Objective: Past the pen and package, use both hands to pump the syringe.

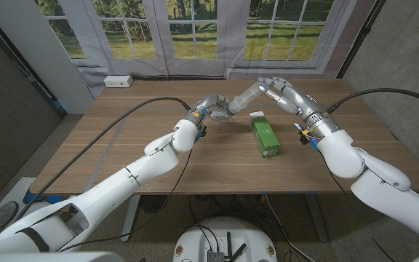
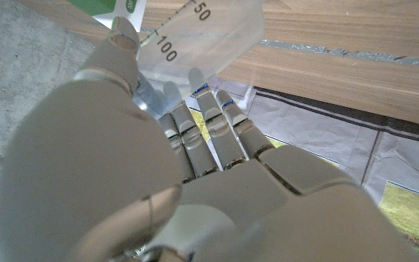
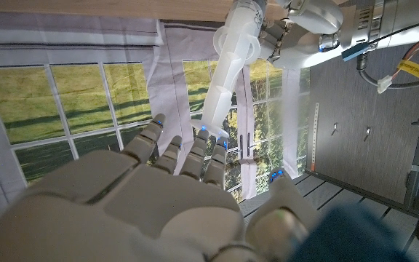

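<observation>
**Two hands on one clear syringe above the table**

Both hands meet over the far middle of the wooden table (image 1: 195,171), with the syringe (image 1: 242,100) slanting between them, raised clear of the tabletop. The left hand (image 1: 211,109) grips the barrel end; the right hand (image 1: 276,91) has its fingers at the far, plunger end.

From the head view the whole arrangement reads at once: the green package (image 1: 265,135) lies on the table just below the right hand and to the right of the left hand, its white end toward the hands. A white power strip (image 1: 118,81) sits at the far edge, well away from the left hand.

Looking along the left wrist, the printed scale on the barrel (image 2: 195,36) shows, with marks 50 and 100, a detail too small to read from the head. The left hand's fingers (image 2: 202,124) curl under the clear barrel and the thumb presses its side, so the hand is closed around it. A corner of the green package (image 2: 118,9) shows past the thumb.

Along the right wrist, the syringe (image 3: 228,65) runs away from the right hand's fingertips (image 3: 204,138), which touch its near end; the left hand (image 3: 311,18) holds the other end. The right hand is open, not gripping; its fingers are bent toward the end of the syringe
</observation>
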Controlling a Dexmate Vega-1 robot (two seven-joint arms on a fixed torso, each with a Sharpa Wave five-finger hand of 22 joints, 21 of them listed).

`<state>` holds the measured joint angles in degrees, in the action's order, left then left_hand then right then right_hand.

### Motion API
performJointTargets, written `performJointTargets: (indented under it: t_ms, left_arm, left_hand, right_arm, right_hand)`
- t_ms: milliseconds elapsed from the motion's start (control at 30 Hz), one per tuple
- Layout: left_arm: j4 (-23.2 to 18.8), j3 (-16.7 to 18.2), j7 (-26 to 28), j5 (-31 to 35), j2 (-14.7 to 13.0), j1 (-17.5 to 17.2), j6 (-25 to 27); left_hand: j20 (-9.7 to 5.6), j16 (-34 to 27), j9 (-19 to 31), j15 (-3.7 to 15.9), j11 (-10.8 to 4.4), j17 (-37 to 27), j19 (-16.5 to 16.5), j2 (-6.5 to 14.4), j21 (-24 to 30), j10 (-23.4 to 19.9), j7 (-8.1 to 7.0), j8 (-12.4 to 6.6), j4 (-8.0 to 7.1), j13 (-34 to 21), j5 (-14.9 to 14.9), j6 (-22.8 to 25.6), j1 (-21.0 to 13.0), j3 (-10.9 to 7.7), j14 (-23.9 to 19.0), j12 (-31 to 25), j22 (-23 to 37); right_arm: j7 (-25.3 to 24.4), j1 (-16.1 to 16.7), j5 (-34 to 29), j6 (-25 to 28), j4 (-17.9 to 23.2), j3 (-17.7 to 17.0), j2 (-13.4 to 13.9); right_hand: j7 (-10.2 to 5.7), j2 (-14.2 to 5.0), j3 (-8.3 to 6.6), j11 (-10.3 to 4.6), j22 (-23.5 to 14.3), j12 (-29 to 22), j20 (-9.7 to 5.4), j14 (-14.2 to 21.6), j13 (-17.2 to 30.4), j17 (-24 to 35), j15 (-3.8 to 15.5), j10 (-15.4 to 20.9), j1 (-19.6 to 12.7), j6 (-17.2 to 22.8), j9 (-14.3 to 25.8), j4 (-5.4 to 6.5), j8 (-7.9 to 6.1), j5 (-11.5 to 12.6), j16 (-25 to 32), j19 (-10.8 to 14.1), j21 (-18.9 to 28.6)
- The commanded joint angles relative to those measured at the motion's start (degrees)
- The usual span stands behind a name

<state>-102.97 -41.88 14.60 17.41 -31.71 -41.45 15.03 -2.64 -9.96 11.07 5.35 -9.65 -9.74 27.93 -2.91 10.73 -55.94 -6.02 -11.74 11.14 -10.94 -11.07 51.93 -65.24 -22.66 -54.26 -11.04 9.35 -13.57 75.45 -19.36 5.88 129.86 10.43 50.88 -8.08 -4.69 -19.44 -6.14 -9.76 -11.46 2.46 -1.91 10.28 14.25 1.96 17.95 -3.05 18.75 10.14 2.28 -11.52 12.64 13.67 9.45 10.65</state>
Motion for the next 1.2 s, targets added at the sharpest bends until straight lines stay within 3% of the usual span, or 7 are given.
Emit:
performJointTargets:
  t_ms: [33, 1200]
  left_arm:
    - [-0.11, 0.04, 0.26, 0.07, 0.13, -0.07, -0.17]
    - [0.25, -0.02, 0.13, 0.25, 0.25, 0.19, -0.91]
  left_hand:
    - [-8.29, -0.37, 0.23, 8.42, -2.24, -0.13, -0.11, 7.48, -0.16, -2.23, 0.52, -0.28, -1.19, -0.22, -0.44, 4.39, 1.28, -1.62, -2.11, -0.34, 0.11]
    - [-8.19, -0.40, 0.27, 8.40, -2.26, -0.17, 0.00, 7.34, -0.10, -2.26, 0.45, -0.27, -1.12, -0.26, -0.39, 4.44, 1.25, -1.85, -2.15, -0.36, 0.11]
  right_arm:
    - [0.60, -1.38, 0.18, -0.36, -0.50, 1.60, 0.39]
    - [1.62, -5.36, 0.25, 0.35, -2.13, 6.59, 0.55]
  right_hand:
    - [0.20, -1.02, -0.07, -0.06, -0.05, -0.12, -0.07, 0.25, 0.24, 0.27, 0.48, 0.46, 0.15, 0.46, 0.04, -0.29, -0.27, -0.21, 0.55, -0.38, 0.28]
    - [0.23, -1.48, 0.02, 0.37, -0.06, 0.21, -0.06, -0.03, 0.31, 0.49, 0.06, 0.98, 0.43, 0.93, 0.08, -0.37, 0.08, -0.29, 0.77, -0.54, 0.28]
